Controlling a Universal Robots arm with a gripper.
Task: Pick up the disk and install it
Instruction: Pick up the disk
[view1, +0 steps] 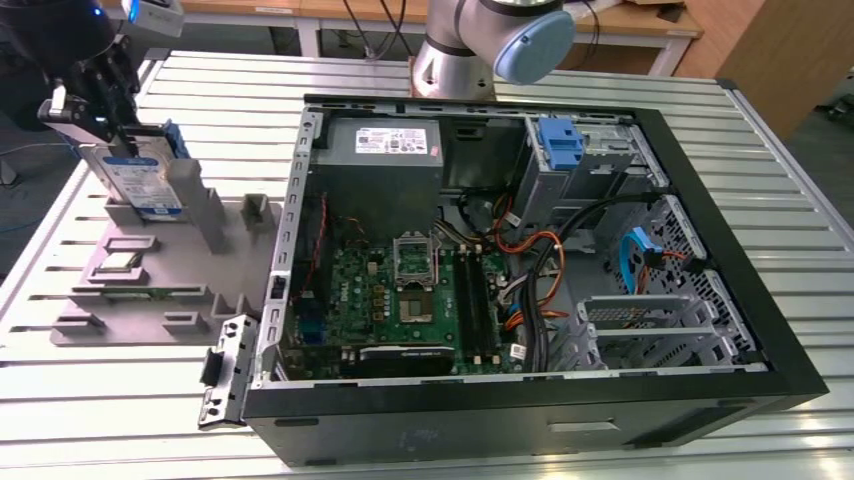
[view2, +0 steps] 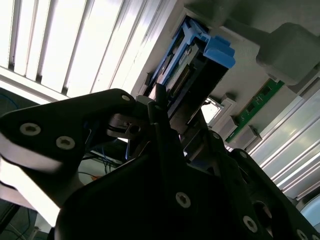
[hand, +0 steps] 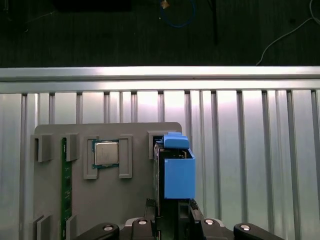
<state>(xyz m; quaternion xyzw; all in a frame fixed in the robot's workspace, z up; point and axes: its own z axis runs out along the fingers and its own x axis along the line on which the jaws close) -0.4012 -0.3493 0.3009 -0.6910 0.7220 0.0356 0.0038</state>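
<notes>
Disk (view1: 139, 178) pinched in my hand (view1: 115, 138): my fingers are pressed together on its two flat faces near the top edge, and it hangs upright with its labelled side facing the exterior view. I grip it that way because it stood on edge, which left only the upper rim free to grab. In the first wrist view the hand (hand: 172, 212) sits right behind the disk (hand: 178, 175), whose blue carrier frame points away from me. In the second wrist view the disk (view2: 195, 75) runs straight out from between my fingers (view2: 159, 112).

Directly under it is the grey holder tray (view1: 147, 300), at the exterior view's left. The disk's lower edge is below the tops of the tray's upright posts, and it has not cleared its slot. The tray's pockets give each part its own place: a processor chip (hand: 105, 153) lies flat in one, a green memory stick (hand: 63, 185) sits on edge in another, both near the disk but not touching it.

Beyond the tray, toward the exterior view's right, the open computer case (view1: 534, 405) lies on its side on the slatted metal surface (view1: 107, 400), so its inside faces up. At its far corner a blue bracket (view1: 561, 145) stands in the drive bay, beside the grey box (view1: 387, 150) with a white sticker. By my judgement, installing has not begun.
</notes>
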